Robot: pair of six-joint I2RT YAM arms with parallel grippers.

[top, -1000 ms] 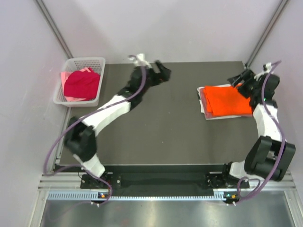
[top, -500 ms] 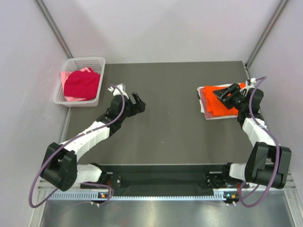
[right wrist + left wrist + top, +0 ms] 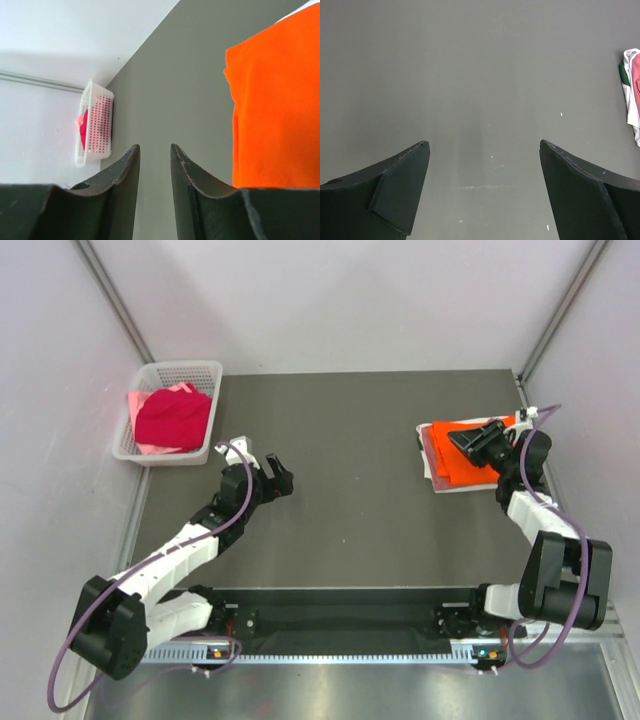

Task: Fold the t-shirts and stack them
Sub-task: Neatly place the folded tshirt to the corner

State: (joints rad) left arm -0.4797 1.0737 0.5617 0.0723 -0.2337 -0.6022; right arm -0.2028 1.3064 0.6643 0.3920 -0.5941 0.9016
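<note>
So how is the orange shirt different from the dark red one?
The orange shirt is folded flat into a neat rectangle, while the red shirt is a crumpled heap. The orange shirt lies atop a stack on the right of the table. The red shirt sits in the basket at the left, on pink cloth. Both are plain, strongly coloured cloth.

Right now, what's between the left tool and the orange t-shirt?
Nothing: only bare table lies between the left tool and the orange t-shirt. The top view shows it plainly; the left wrist view agrees.
</note>
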